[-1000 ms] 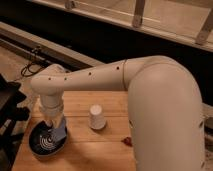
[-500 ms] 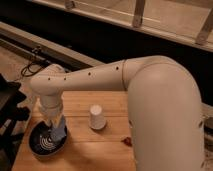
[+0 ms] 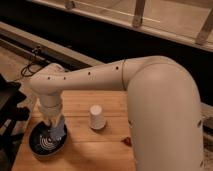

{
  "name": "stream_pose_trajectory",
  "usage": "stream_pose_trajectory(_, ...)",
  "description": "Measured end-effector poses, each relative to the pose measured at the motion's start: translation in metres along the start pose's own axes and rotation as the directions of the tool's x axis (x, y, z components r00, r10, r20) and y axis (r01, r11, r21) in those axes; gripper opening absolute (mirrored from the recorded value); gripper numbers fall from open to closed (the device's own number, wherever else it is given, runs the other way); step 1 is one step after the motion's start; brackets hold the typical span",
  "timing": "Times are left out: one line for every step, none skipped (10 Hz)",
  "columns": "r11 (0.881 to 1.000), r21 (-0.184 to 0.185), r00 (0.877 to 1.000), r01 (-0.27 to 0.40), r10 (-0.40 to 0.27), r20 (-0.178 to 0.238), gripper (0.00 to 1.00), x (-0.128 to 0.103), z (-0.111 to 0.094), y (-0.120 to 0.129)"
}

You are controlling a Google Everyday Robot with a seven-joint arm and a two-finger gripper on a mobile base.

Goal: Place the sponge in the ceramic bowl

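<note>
Presently one pale robot arm is reaching from the right side of the view across to the left and bending straight down over the wooden counter. At its lower end the single hand is hanging well above the inside of the one ceramic bowl, a dark round dish with light rings on its floor, which is sitting near the counter's front left corner. One sponge, light blue, is showing right at the tip of the hand and is up in the air over the bowl's right half. Whether the hand is gripping the sponge or is parted from it, I cannot tell, as the two are blending together there.

Besides these, one white cup is standing upside down near the middle of the counter, well apart from the bowl and to its right. One small red speck is lying on the wood further right, close beside the arm's thick base. Off the counter's left edge some dark equipment is standing, and a bundle of cables is lying on the floor behind it.
</note>
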Motion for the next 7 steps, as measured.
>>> stream_pose_trajectory(1.000, 0.017, 1.000, 0.023, -0.023, 0.021, 0.00, -0.002, 0.002, -0.010)
stream_pose_trajectory(0.999, 0.030, 0.999, 0.041, -0.042, 0.034, 0.00, -0.004, 0.004, -0.021)
stream_pose_trajectory(0.996, 0.060, 0.996, 0.066, -0.070, 0.055, 0.00, -0.008, 0.008, -0.039)
stream_pose_trajectory(0.992, 0.094, 0.993, 0.086, -0.093, 0.070, 0.00, -0.011, 0.011, -0.053)
stream_pose_trajectory(0.988, 0.121, 0.991, 0.098, -0.108, 0.082, 0.04, -0.013, 0.013, -0.062)
stream_pose_trajectory(0.986, 0.133, 0.989, 0.104, -0.116, 0.087, 0.04, -0.014, 0.015, -0.065)
stream_pose_trajectory(0.983, 0.145, 0.988, 0.113, -0.127, 0.088, 0.01, -0.016, 0.016, -0.066)
